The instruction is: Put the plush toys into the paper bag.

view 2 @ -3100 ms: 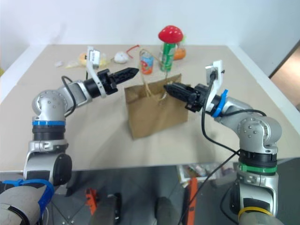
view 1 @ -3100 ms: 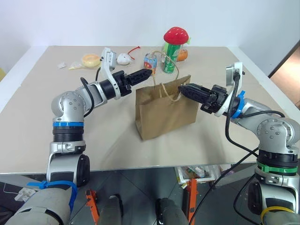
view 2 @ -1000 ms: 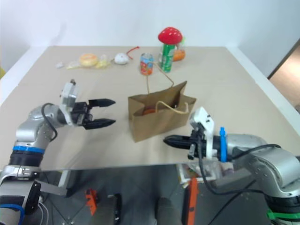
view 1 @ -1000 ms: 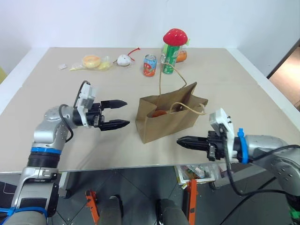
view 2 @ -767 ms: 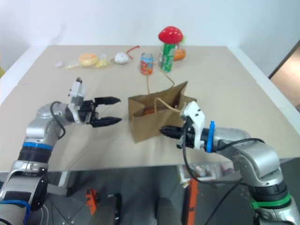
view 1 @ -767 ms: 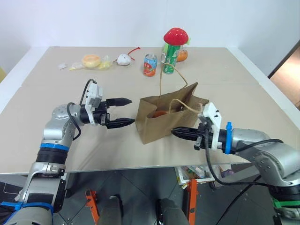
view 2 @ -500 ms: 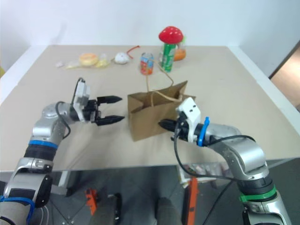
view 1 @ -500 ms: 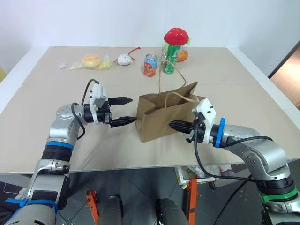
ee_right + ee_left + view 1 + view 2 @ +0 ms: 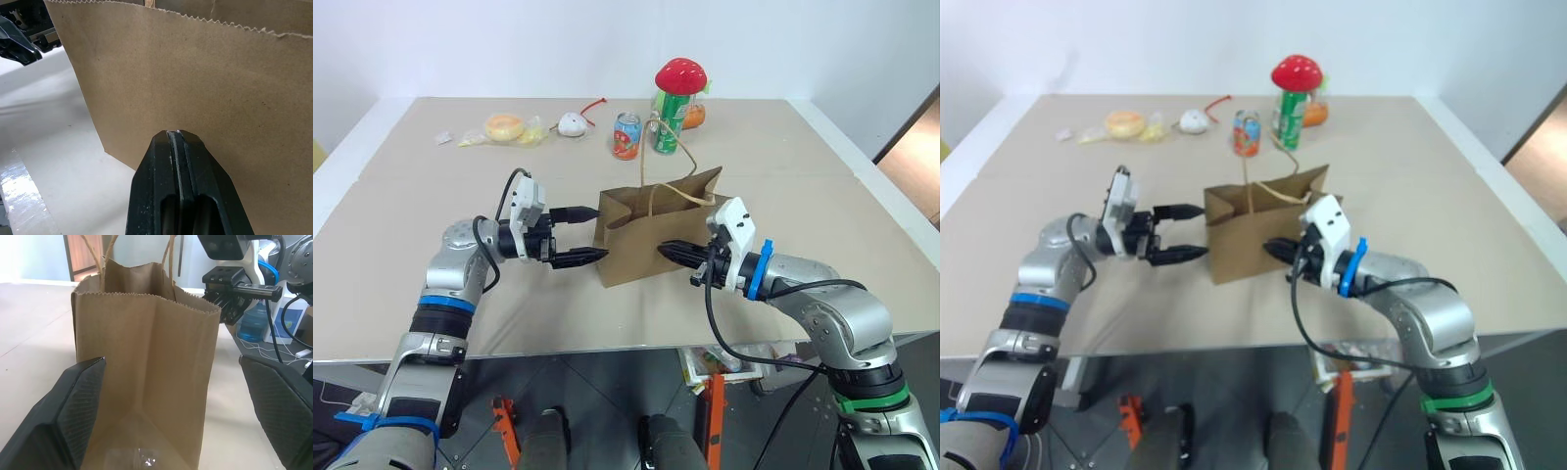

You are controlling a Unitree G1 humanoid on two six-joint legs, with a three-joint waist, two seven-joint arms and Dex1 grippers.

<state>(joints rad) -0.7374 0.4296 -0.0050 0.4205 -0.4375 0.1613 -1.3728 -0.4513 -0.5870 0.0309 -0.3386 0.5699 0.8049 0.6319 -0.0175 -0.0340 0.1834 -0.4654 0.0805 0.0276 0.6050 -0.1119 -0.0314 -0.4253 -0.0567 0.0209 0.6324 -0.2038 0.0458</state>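
The left tool [image 9: 584,235] is standing spread around the paper bag's [image 9: 636,250] end, probably steadying it; the right tool [image 9: 668,251], pressed together, is nudging its front.

— Bags on the counter [image 9: 431,186]?
— One paper bag [image 9: 651,235], with two loop handles.
— Cans?
— Two — one small red-and-blue [image 9: 626,135], one green [image 9: 668,125].
— Toys?
— One red mushroom-capped [image 9: 680,73], one small white [image 9: 572,123].
— Grippers?
— Two: left gripper [image 9: 590,234], right gripper [image 9: 664,249].
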